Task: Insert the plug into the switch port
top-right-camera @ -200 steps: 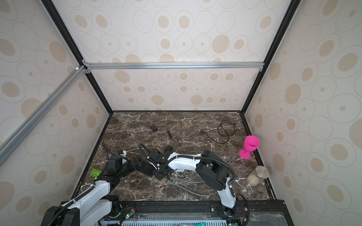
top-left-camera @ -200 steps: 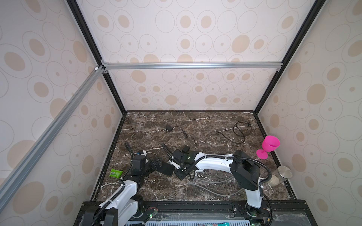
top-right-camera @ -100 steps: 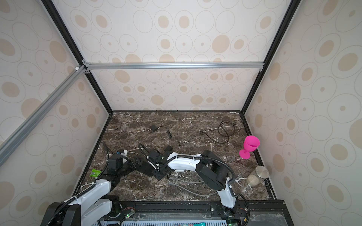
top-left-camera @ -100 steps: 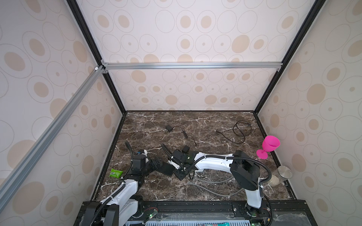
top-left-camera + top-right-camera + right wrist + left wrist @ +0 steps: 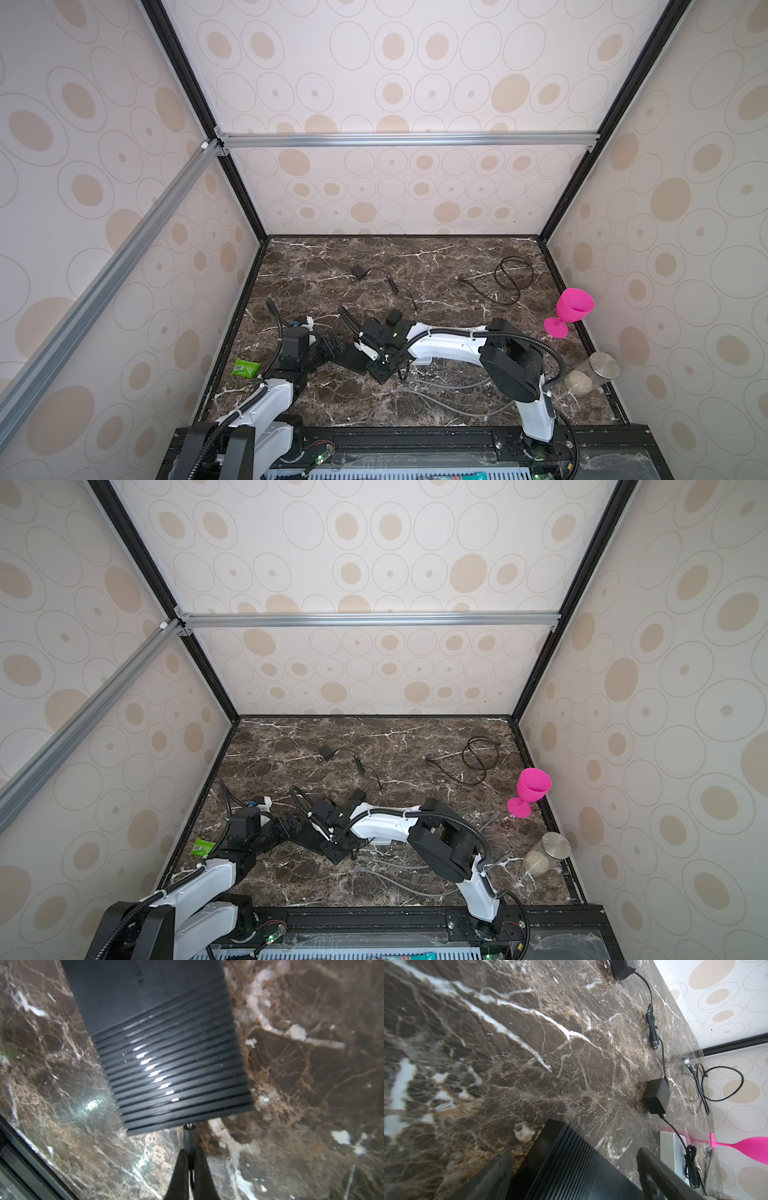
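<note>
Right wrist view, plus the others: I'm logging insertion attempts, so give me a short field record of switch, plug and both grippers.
switch: black, ribbed top, lying flat on marble table
plug: black barrel type, tip at the switch's edge; whether it is seated cannot be told
right gripper: fingers shut on plug
left gripper: open, fingers on either side of switch

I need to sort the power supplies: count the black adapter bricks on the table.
2. The far adapter brick lies farther back, left of centre; the near adapter brick sits closer to the robot, near the middle. Others may be hidden.
</note>
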Robot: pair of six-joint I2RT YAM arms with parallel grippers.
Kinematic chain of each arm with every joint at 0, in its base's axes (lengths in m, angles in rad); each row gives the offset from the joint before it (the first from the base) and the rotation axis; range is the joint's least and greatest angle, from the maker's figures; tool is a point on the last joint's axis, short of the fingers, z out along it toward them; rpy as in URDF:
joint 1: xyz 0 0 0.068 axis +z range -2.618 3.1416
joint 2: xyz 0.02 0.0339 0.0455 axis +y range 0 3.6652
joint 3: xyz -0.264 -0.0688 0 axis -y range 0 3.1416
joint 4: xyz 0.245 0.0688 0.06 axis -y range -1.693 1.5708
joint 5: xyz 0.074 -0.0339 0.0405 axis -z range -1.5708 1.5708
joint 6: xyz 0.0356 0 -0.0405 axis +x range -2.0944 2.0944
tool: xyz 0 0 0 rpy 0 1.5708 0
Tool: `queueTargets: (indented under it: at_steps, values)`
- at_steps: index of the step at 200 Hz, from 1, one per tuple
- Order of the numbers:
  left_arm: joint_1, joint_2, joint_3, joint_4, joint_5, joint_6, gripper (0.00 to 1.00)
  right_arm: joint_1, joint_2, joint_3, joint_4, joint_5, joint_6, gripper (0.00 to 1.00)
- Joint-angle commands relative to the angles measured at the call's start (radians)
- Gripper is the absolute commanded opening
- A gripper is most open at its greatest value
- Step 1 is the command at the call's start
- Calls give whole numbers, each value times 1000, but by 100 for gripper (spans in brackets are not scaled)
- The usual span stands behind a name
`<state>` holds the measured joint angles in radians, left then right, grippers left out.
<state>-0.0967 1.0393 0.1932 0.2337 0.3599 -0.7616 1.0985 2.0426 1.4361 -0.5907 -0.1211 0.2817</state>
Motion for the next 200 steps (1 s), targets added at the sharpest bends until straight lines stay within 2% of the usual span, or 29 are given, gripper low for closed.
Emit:
queueTargets:
  at_steps: [1,200]
  values:
    - [4,5,-1,-39,16,8,93,7,14,18,-16,-9,-7,0]
    - [5,27,1,-37,20,7,92,20,-50,-43,50,3,-16,0]
